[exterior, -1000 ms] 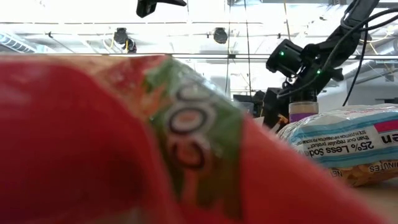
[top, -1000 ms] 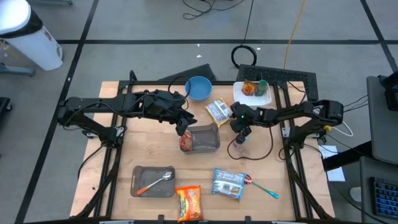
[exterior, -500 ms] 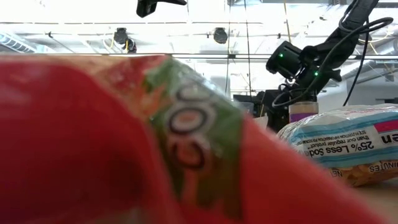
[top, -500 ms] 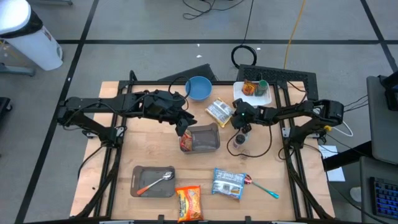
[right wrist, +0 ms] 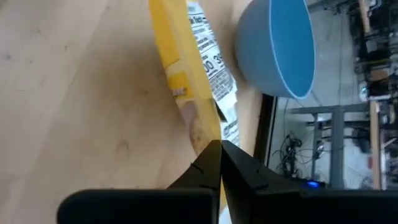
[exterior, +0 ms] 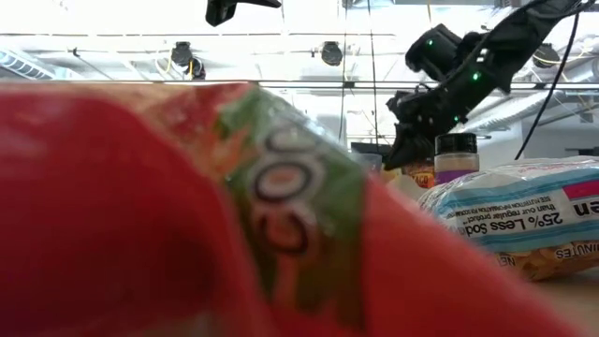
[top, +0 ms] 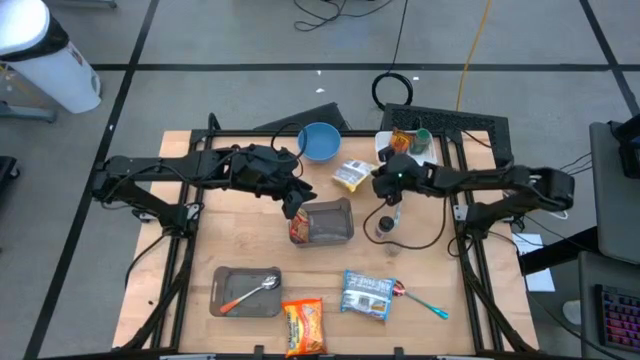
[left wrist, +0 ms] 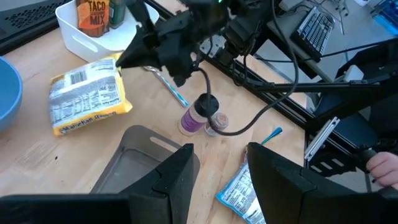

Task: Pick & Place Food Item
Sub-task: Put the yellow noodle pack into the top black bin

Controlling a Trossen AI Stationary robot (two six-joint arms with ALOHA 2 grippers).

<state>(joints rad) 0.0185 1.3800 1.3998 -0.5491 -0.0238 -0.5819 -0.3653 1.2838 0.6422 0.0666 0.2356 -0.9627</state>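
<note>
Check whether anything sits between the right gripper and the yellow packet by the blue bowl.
Nothing visible does. The shut right gripper sits right at the yellow packet's edge; the spice jar stands aside.

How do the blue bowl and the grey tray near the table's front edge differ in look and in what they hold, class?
Shape: the blue bowl is round; the grey tray is rectangular with rounded corners.
Colour: the bowl is bright blue, the tray dull grey.
Contents: the bowl shows nothing inside in the high view; the tray holds a spoon with an orange handle.
Place: the bowl sits at the table's far edge, the tray near its front edge.
Both stand open side up on the wooden table.
</note>
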